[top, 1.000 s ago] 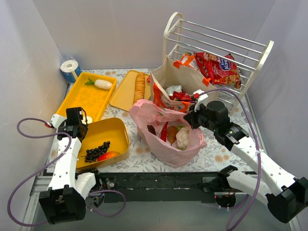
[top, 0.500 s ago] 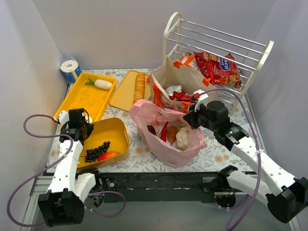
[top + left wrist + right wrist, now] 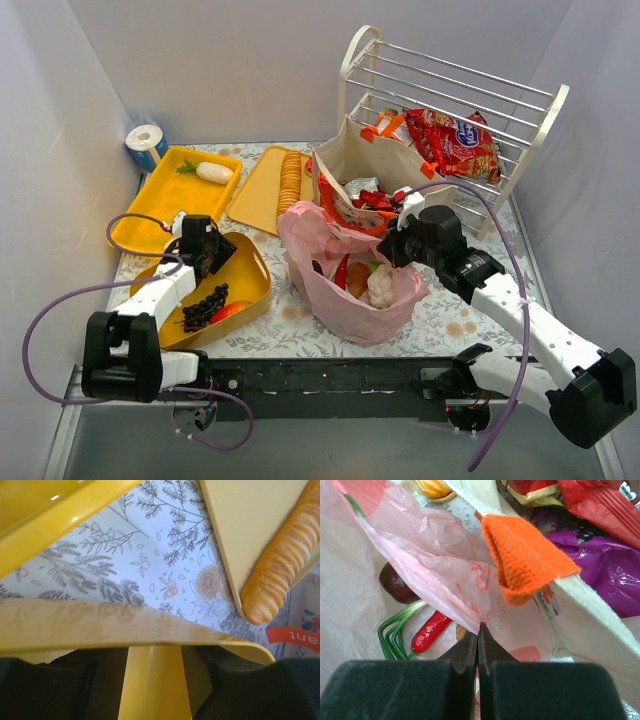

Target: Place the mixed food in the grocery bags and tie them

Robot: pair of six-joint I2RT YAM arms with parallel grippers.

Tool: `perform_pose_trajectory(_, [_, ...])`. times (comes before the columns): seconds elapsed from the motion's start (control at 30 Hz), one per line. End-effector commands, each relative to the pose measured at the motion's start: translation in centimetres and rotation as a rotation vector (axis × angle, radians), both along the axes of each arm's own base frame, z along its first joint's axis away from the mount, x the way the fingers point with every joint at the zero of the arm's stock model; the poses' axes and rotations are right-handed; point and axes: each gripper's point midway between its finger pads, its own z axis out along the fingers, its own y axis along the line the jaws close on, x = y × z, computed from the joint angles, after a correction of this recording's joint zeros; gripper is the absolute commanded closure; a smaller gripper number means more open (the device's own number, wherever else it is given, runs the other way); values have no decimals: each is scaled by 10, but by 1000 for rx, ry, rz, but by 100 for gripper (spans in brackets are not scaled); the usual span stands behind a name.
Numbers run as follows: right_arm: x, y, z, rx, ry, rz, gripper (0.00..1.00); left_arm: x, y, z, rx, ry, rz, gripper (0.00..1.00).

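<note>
**A:** What crowds the right side?

**B:** A white wire rack [image 3: 450, 85] stands at the back right with a red snack packet [image 3: 462, 140] lying on it. Just in front is the beige tote [image 3: 375, 165]. Its orange strap handle [image 3: 522, 560] droops right above the spot where the right gripper [image 3: 479, 632] works. The tote touches the far side of the pink bag [image 3: 345, 310].

**A:** And that gripper?

**B:** Its fingers are pressed together on a fold of film at the pink bag's rim, pinching it.

**A:** What's in the bags?

**B:** The pink bag sits mid-surface [image 3: 440, 322]. It holds a dark red fruit [image 3: 396, 582], a red chilli [image 3: 431, 630], green stalks [image 3: 395, 630] and a pale lumpy item [image 3: 381, 285] (I cannot tell what it is). The tote holds a purple packet [image 3: 600, 562] and a red packet [image 3: 378, 200].

**A:** And the left side?

**B:** The left gripper [image 3: 207, 247] sits at the far rim of the near yellow tray [image 3: 250, 280]. Its jaws are apart with the rim running across between them, and I can see nothing pinched. That tray holds dark grapes [image 3: 204, 307] and a red-orange fruit [image 3: 231, 311]. Behind it is a back yellow tray [image 3: 195, 200] with a white item [image 3: 214, 173] in it. Beside that, a flat tray [image 3: 255, 195] carries a row of biscuits [image 3: 290, 180]. A paper roll [image 3: 147, 142] stands in the far left corner.
</note>
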Motion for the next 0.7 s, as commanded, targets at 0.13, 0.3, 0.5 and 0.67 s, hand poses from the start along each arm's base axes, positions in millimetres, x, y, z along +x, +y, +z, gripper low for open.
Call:
perform_pose_trajectory(0.13, [20, 0, 23, -12, -10, -66, 99, 76, -16, 32, 6, -205, -64, 53])
perform_pose_trajectory(0.3, [27, -6, 27, -48, -19, -103, 99, 94, -30, 40, 8, -229, -126, 49])
perform_pose_trajectory(0.5, [29, -9, 31, -53, -28, -118, 99, 74, -51, 45, -60, -190, -205, 25])
perform_pose_trajectory(0.67, [30, -4, 33, -45, -38, -91, 99, 38, -38, 66, -41, -129, -146, 11])
